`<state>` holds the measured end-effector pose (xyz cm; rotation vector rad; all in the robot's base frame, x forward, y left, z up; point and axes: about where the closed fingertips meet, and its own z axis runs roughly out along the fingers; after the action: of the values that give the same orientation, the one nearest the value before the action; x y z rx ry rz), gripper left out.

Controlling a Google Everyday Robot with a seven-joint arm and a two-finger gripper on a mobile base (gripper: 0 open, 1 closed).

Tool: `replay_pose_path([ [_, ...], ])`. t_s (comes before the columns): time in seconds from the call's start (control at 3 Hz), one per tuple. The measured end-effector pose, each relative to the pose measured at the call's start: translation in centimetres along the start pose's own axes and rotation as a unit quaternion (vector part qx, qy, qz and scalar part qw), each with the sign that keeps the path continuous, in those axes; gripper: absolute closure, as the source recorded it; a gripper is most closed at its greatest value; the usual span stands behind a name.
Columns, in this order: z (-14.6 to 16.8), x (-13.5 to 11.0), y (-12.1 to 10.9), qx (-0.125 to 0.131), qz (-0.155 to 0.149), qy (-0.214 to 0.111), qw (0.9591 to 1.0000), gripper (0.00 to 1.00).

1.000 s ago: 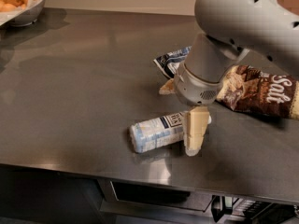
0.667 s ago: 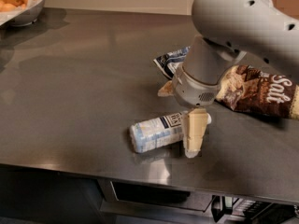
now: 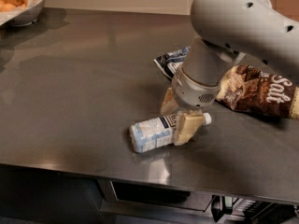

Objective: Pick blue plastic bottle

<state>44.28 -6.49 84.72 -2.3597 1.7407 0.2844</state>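
Observation:
The blue plastic bottle (image 3: 152,133) lies on its side on the dark steel counter (image 3: 84,87), near the front edge. Its white cap (image 3: 207,119) points right and its dark blue label panel faces up. My gripper (image 3: 180,117) has come down over the bottle's cap end. One cream finger (image 3: 169,102) is behind the bottle and the other is at its front side (image 3: 188,128). The fingers are closing on the bottle, which still rests on the counter.
A blue-and-white foil snack bag (image 3: 170,60) lies behind my arm. A brown-and-cream chip bag (image 3: 261,91) lies to the right. A white bowl of round yellow food (image 3: 21,3) stands at the far left corner. The counter's front edge (image 3: 140,168) is close below the bottle.
My gripper has lowered onto the bottle and its fingers are drawing together around it. The bottle has stayed where it lay.

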Motion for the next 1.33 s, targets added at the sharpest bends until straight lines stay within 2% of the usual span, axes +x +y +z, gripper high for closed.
replay_pose_path([
  [0.67, -1.1, -0.2, 0.1, 0.002, -0.003, -0.010, 0.9999, 0.85],
  [1.0, -2.9, -0.6, 0.0, 0.004, -0.002, -0.024, 0.9997, 1.00],
  [1.33, -5.1, -1.2, -0.1, 0.007, -0.011, -0.037, 0.9992, 1.00],
])
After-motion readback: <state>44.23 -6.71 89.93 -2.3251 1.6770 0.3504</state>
